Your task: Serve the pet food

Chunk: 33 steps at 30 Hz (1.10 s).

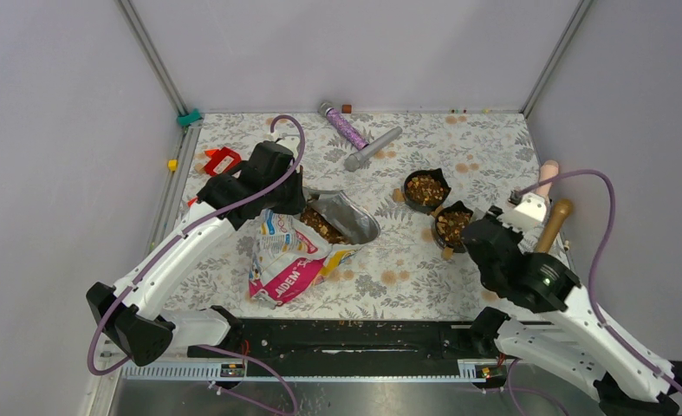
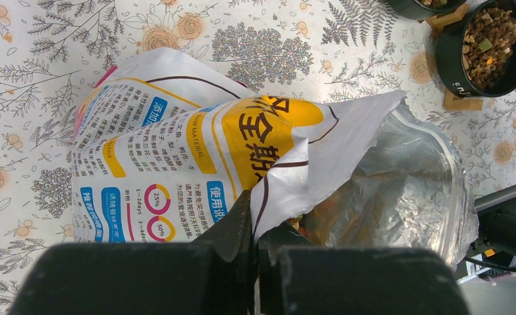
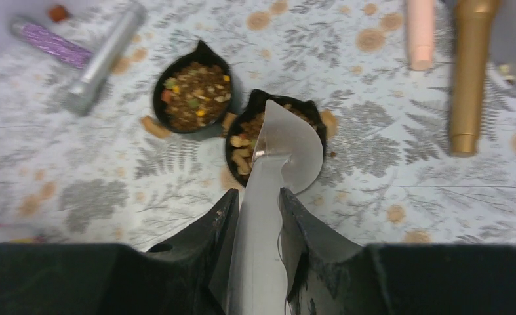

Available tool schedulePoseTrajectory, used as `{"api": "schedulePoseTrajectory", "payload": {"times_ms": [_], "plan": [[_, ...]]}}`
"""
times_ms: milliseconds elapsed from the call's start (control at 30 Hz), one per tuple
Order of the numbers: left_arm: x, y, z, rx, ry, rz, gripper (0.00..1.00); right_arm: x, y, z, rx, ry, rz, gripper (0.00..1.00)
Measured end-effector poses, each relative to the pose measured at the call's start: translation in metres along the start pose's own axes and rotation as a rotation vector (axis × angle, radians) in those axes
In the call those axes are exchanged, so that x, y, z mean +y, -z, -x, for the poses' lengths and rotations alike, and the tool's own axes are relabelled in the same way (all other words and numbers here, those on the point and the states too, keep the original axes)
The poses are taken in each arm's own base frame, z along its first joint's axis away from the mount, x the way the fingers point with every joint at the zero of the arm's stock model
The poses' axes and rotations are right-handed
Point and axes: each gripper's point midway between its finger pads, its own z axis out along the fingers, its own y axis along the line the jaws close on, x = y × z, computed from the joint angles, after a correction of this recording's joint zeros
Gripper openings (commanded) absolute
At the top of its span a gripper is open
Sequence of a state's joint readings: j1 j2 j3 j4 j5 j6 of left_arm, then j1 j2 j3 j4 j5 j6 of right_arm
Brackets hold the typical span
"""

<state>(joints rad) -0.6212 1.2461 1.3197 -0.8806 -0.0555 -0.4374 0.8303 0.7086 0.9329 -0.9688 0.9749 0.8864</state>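
The pet food bag lies on the floral mat, its foil mouth open with brown pet food inside. My left gripper is shut on the bag's white rim; in the top view it sits at the bag's upper left. Two black bowls hold kibble. My right gripper is shut on a translucent whitish scoop, whose head hangs over the nearer bowl. The farther bowl is full of kibble.
A purple glitter tube and a silver tube lie at the back. A red object is at the back left. A gold-handled tool and a pink one lie by the right edge.
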Motion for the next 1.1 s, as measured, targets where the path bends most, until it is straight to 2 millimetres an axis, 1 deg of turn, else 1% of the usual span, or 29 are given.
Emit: {"api": "schedulePoseTrajectory", "payload": {"times_ms": [100, 200, 367, 500, 567, 667, 767, 867, 900, 1033, 1100], "plan": [[0.0, 0.0, 0.0, 0.0, 0.0, 0.0, 0.0, 0.0, 0.006, 0.004, -0.012, -0.051, 0.066, 0.0], [0.0, 0.0, 0.0, 0.0, 0.0, 0.0, 0.0, -0.002, 0.008, 0.005, -0.009, -0.06, 0.066, 0.0], [0.0, 0.0, 0.0, 0.0, 0.0, 0.0, 0.0, 0.003, 0.009, 0.0, 0.019, -0.056, 0.089, 0.0], [0.0, 0.0, 0.0, 0.0, 0.0, 0.0, 0.0, 0.001, 0.014, 0.005, 0.014, -0.079, 0.111, 0.0], [0.0, 0.0, 0.0, 0.0, 0.001, 0.0, 0.0, 0.003, 0.015, 0.005, 0.027, -0.049, 0.104, 0.0], [0.0, 0.0, 0.0, 0.0, 0.0, 0.0, 0.0, 0.013, 0.011, 0.005, 0.059, 0.028, 0.069, 0.0], [0.0, 0.0, 0.0, 0.0, 0.0, 0.0, 0.0, 0.018, 0.005, 0.0, 0.066, 0.055, 0.054, 0.0], [0.0, 0.0, 0.0, 0.0, 0.0, 0.0, 0.0, 0.019, 0.002, -0.014, 0.092, 0.086, 0.077, 0.0], [0.0, 0.0, 0.0, 0.0, 0.0, 0.0, 0.0, 0.019, 0.002, -0.016, 0.099, 0.092, 0.078, 0.0], [0.0, 0.0, 0.0, 0.0, 0.0, 0.0, 0.0, 0.018, 0.001, -0.016, 0.098, 0.08, 0.063, 0.0], [0.0, 0.0, 0.0, 0.0, 0.0, 0.0, 0.0, 0.021, 0.002, -0.016, 0.096, 0.059, 0.086, 0.0]]}}
